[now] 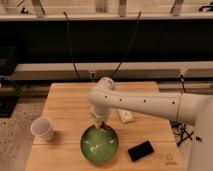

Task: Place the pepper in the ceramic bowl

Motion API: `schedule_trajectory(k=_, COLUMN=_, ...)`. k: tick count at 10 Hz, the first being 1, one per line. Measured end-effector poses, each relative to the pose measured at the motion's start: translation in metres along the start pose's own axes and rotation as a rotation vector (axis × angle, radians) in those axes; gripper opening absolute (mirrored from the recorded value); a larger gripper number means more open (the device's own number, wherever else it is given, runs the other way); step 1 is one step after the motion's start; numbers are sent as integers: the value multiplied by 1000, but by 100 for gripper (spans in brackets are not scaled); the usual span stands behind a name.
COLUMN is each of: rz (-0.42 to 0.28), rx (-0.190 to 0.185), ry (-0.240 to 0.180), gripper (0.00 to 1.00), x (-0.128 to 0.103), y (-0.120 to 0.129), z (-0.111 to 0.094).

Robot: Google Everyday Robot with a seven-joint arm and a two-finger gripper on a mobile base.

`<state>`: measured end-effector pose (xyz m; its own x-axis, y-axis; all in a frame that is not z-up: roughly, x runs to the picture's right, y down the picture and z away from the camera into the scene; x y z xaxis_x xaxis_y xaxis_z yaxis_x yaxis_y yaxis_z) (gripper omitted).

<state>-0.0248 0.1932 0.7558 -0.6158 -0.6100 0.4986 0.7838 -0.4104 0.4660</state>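
The ceramic bowl (99,145) is large, round and glossy green with pale streaks. It sits on the wooden table (70,102) near the front edge. My gripper (102,124) hangs from the white arm (145,104), pointing down just above the bowl's far rim. A small dark red-brown bit, the pepper (103,124), shows at the gripper's tip, held over the rim. Most of the pepper is hidden by the gripper.
A white paper cup (42,128) stands left of the bowl. A flat black object (141,150) lies to the bowl's right. A small pale object (126,116) lies behind the arm. Cables hang behind the table; the floor drops off at left.
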Motion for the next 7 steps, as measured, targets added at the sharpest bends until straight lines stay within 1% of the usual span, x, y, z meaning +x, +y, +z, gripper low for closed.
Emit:
schedule_trajectory(k=1, rz=-1, rx=2, ry=0, gripper=28, x=-1, y=-1, z=0)
schedule_trajectory(k=3, rz=-3, rx=4, ry=0, gripper=31, x=-2, y=-2, z=0)
schedule_trajectory(k=5, rz=-3, rx=6, ry=0, gripper=45, x=-2, y=-2, z=0)
schedule_trajectory(k=6, rz=-4, rx=7, ry=-1, gripper=50, x=-3, y=-3, z=0)
schedule_trajectory(k=7, rz=-5, rx=8, ry=-1, gripper=49, x=-4, y=-3, z=0)
